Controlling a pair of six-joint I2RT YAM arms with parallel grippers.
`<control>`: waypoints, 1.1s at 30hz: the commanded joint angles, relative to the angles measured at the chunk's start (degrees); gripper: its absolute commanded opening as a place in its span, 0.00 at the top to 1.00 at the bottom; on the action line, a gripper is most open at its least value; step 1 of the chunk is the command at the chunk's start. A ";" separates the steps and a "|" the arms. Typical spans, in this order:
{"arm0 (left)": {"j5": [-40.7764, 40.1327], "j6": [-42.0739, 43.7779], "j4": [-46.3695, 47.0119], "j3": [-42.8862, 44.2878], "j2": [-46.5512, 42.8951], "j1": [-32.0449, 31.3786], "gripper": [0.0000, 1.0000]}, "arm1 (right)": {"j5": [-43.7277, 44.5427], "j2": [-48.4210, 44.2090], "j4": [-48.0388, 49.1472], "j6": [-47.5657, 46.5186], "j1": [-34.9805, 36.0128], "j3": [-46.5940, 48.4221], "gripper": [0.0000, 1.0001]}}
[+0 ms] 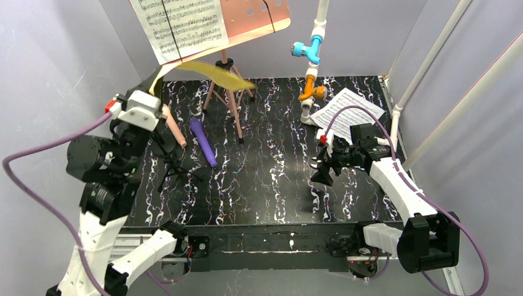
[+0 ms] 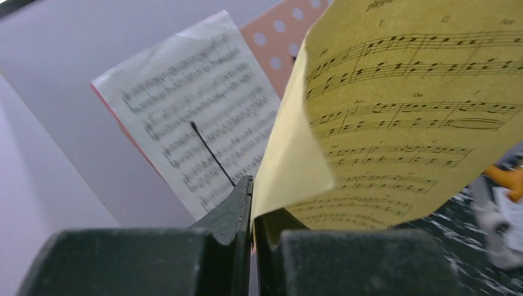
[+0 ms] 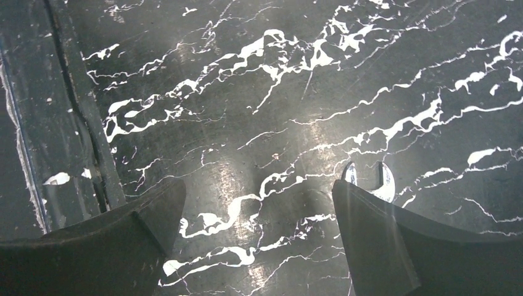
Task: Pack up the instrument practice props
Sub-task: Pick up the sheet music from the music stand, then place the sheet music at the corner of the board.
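Precariously, at lower centre, the left fingers [image 2: 229,213] pinch the yellow sheet [image 2: 401,111] by its edge; it could slip or tear. The right fingers [image 3: 123,240] gape, empty.

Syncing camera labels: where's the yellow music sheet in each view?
Top external: yellow music sheet upper left of centre, curling in midair.
Left wrist: fills the right half, pinched in the left tool.
Right wrist: not in view.
Shared landmark: white music sheet on the salmon-pink music rest.
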 commanded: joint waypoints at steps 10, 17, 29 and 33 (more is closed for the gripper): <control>30.52 -51.06 -27.08 -12.96 -7.81 0.28 1.00 | -11.21 0.32 -21.99 -20.89 -0.35 8.79 0.02; 37.98 -65.38 -19.64 -25.08 -4.40 0.26 1.00 | -10.90 2.09 -37.16 -28.35 -0.35 23.49 0.02; 32.12 -64.49 -14.22 -31.74 5.40 -12.67 1.00 | -19.88 4.70 -39.42 -20.85 4.29 29.15 0.02; 30.38 -62.62 -14.07 -31.86 8.43 -15.89 1.00 | -17.99 5.05 -32.44 -12.01 5.00 27.51 0.02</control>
